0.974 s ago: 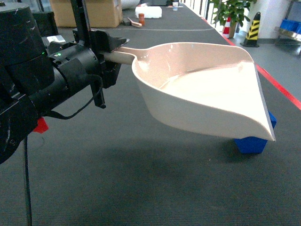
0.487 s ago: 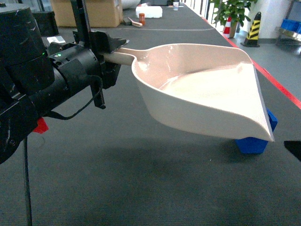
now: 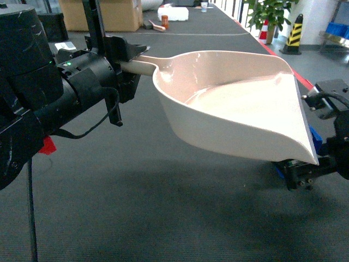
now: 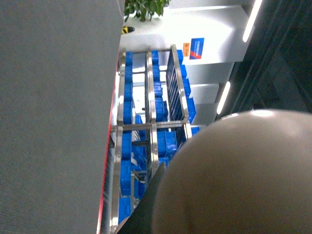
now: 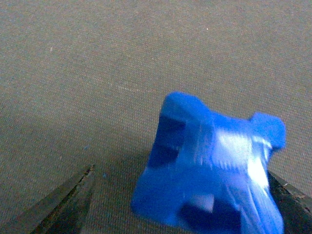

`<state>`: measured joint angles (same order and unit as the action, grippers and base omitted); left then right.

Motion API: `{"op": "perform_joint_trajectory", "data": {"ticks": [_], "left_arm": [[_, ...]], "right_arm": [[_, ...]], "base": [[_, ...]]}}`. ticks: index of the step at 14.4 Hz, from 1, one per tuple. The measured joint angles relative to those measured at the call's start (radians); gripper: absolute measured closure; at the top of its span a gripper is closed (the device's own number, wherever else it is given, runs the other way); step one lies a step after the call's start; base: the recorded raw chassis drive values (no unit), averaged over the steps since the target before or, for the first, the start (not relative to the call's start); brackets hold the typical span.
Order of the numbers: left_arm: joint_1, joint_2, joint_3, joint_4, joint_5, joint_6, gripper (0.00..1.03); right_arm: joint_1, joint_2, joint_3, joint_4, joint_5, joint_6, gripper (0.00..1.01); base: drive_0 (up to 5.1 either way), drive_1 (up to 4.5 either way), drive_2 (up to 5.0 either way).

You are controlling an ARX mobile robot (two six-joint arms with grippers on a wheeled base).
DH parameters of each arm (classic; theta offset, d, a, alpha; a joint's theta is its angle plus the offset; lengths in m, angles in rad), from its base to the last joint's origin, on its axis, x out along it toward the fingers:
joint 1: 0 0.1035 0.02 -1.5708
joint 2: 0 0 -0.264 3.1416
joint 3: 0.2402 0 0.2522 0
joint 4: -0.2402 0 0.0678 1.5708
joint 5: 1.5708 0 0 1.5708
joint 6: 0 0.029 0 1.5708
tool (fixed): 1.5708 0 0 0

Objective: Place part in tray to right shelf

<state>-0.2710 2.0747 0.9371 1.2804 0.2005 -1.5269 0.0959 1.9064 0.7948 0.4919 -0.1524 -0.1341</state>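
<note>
My left gripper is shut on the straight handle of the cream tray and holds it level above the grey floor. The tray's blurred underside fills the lower right of the left wrist view. The blue part stands on the floor under the tray's front lip, and only slivers of the part show in the head view. My right gripper is low at the part. The right gripper is open, one finger on either side of the block. The steel shelf holds blue crates.
A red line runs along the carpet's right edge. Far back stand a cardboard box, a white box, a potted plant and a yellow-black bollard. A red object lies beside my left arm.
My right arm has come into the head view from the right and dropped down around the blue part. The tray and the left arm have not moved.
</note>
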Motion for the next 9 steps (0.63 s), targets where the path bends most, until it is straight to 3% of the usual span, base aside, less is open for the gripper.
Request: {"op": "perform_joint_trajectory", "data": {"ticks": [1,2,5,8,9], "left_arm": [[0.006,0.000,0.000,-0.002,-0.018,0.021,0.90],[0.006,0.000,0.000,-0.002,-0.021,0.031,0.90],[0.006,0.000,0.000,0.000,-0.008,0.028,0.90],[0.002,0.000,0.000,0.000,-0.002,0.014,0.90],[0.002,0.000,0.000,0.000,-0.002,0.014,0.90]], "right_arm": [[0.024,0.108,0.102,0.027,0.071,0.036,0.15],[0.030,0.119,0.105,0.038,0.103,0.047,0.26],[0.020,0.074,0.058,0.053,0.123,0.085,0.53],[-0.054,-0.194,-0.122,-0.016,0.117,0.090,0.54],[-0.079,-0.322,-0.159,-0.066,0.086,0.098,0.54]], "base": [[0.0,0.00,0.0],[0.0,0.00,0.0],[0.0,0.00,0.0],[0.0,0.00,0.0],[0.0,0.00,0.0]]}}
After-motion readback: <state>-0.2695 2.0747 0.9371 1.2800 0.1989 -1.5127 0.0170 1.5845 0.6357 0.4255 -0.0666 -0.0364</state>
